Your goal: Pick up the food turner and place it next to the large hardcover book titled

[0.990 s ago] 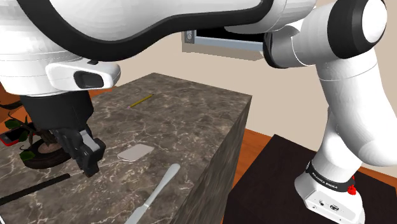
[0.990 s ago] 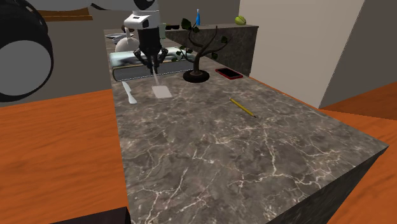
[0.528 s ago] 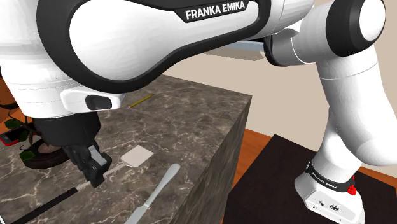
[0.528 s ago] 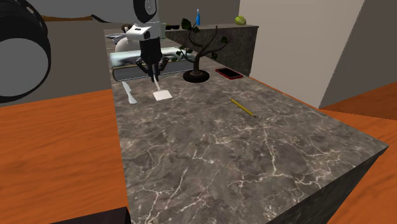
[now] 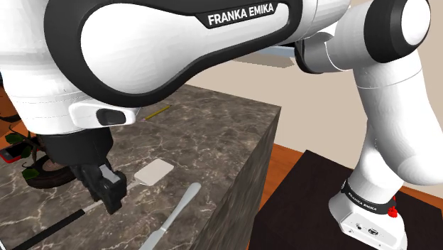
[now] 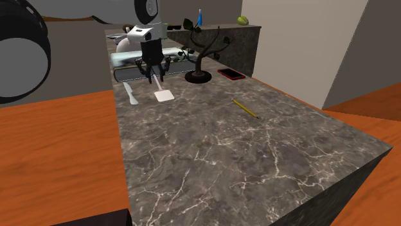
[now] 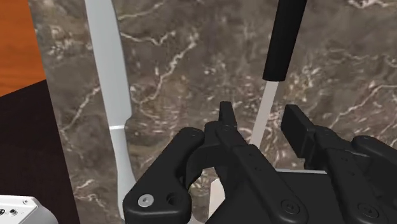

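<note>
Wrist view: gripper (image 7: 261, 122) open, thin shaft of food turner (image 7: 284, 38) btwn fingers (image 7: 226, 122), not clasped — white utensil (image 7: 108, 83) beside it on marble countertop (image 7: 191, 63).

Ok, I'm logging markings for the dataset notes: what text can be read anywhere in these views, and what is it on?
"FRANKA EMIKA": white capitals on the black band of the white robot arm, shoulder view.
White lettering on the black ring at the arm's foot: too small to read.
Pale flat book at the far end of the dark marble counter: no title can be read.
</note>
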Controlling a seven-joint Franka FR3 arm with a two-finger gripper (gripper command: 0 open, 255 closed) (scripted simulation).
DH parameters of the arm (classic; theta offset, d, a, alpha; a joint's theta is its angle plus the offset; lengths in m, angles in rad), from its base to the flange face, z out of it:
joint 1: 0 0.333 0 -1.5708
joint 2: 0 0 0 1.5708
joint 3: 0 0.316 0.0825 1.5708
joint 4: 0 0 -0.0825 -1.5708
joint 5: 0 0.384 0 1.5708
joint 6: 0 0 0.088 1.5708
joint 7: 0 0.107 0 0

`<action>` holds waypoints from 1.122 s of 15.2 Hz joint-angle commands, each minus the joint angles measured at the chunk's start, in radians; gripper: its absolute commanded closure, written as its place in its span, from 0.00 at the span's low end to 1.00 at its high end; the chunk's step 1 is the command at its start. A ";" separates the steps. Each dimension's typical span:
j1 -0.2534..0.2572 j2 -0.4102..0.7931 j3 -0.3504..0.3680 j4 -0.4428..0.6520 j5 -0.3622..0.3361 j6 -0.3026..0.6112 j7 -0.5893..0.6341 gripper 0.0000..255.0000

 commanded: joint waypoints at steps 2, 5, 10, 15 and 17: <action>-0.003 -0.002 0.000 -0.010 0.002 0.001 0.001 0.00; 0.002 0.008 -0.003 0.003 -0.002 -0.004 -0.001 0.00; 0.034 0.005 -0.001 0.138 0.003 -0.131 -0.016 0.00; 0.034 0.005 -0.001 0.138 0.003 -0.131 -0.016 0.00; 0.034 0.005 -0.001 0.138 0.003 -0.131 -0.016 0.00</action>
